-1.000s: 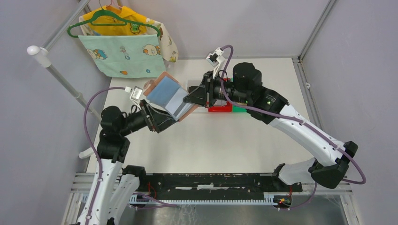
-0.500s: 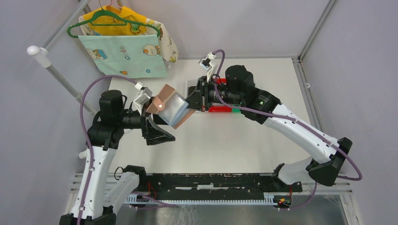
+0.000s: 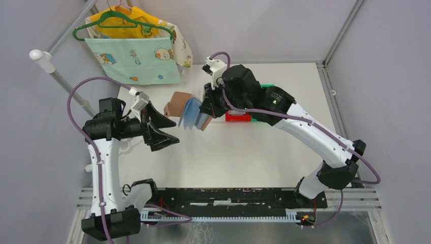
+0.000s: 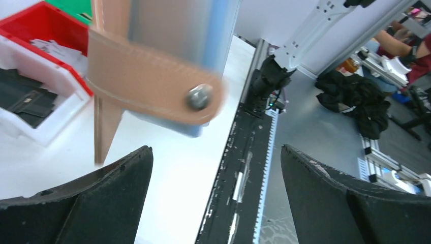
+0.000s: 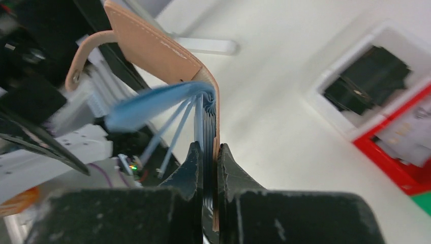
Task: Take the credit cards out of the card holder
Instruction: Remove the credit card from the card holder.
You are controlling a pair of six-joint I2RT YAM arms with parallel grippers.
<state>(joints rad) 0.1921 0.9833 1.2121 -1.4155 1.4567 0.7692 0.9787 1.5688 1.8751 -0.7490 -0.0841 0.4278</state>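
Observation:
The card holder (image 3: 179, 104) is a pinkish-tan folding wallet with blue-grey sleeves (image 3: 192, 113) fanned open, held in the air over the table's back middle. My right gripper (image 3: 206, 110) is shut on its one cover and several sleeves, as the right wrist view (image 5: 207, 152) shows, with the other cover (image 5: 152, 51) and loose sleeves (image 5: 147, 104) spread to the left. My left gripper (image 3: 165, 129) is open and empty, a short way left of and below the holder. In the left wrist view the closure tab (image 4: 152, 86) with its snap hangs ahead of the open gripper (image 4: 216, 173). No credit card shows apart from the sleeves.
A red bin (image 3: 238, 118), a green bin (image 3: 267, 87) and a white bin with black items (image 4: 30, 101) stand at the back of the table behind the right arm. Children's clothes on a green hanger (image 3: 132, 46) hang at the back left. A black rail (image 3: 228, 195) runs along the near edge.
My left gripper has drawn back to the left, open. The right gripper has lowered the holder a little; its sleeves now fan out.

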